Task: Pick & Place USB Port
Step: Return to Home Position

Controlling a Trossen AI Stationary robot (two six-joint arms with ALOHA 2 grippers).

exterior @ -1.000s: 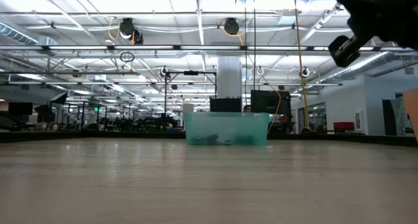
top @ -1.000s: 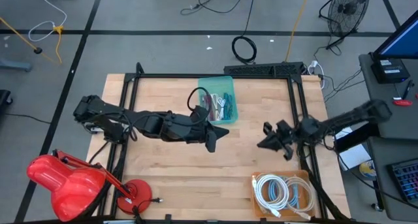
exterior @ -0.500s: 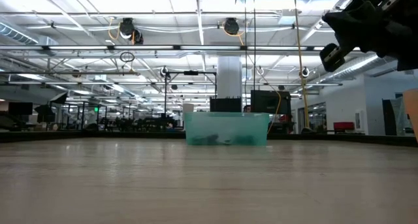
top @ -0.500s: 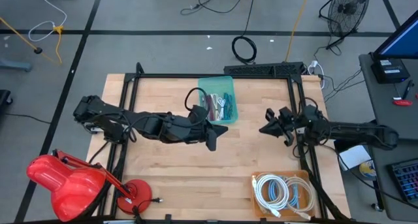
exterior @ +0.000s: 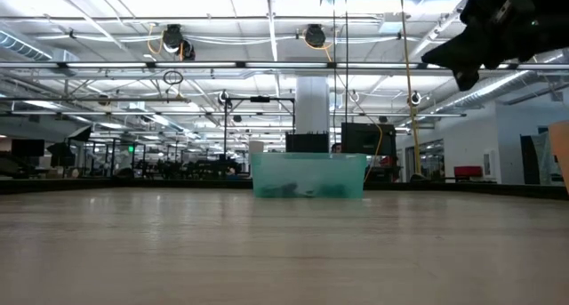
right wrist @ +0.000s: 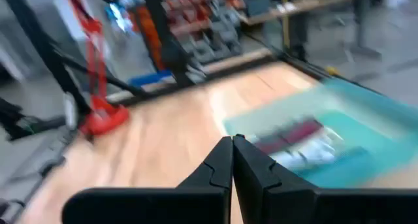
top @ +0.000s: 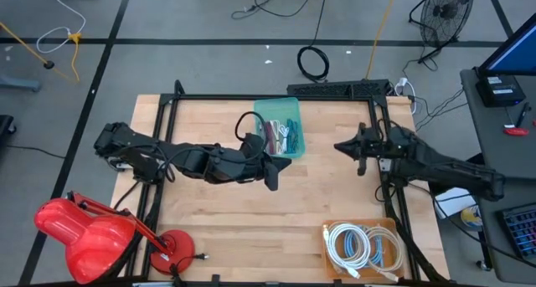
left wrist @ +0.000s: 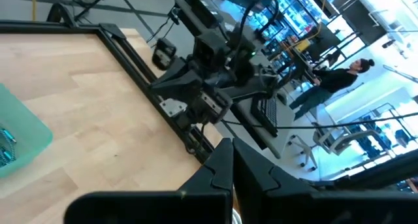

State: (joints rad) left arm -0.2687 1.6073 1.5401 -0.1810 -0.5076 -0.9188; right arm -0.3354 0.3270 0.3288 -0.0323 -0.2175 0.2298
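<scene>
A teal bin (top: 280,128) stands at the table's far middle and holds a heap of small cables and connectors; I cannot pick out a USB part among them. The low view shows the bin (exterior: 308,176) far off. My left gripper (top: 272,173) hovers shut just near of the bin, holding nothing; in the left wrist view its fingers (left wrist: 232,145) are together. My right gripper (top: 342,146) hangs in the air to the right of the bin, shut and holding nothing. In its wrist view it (right wrist: 232,140) points toward the bin (right wrist: 326,136).
An orange tray (top: 362,250) with coiled white cables sits at the near right corner. A red lamp (top: 92,233) stands at the near left corner. A black frame (top: 167,111) runs around the table. Bare wood lies between the grippers. A person (left wrist: 339,77) stands in the room beyond.
My right gripper has moved toward the table's far edge, staying to the right of the bin, and the arm has swung so that the gripper now points toward the teal bin. Its fingers have stayed shut.
</scene>
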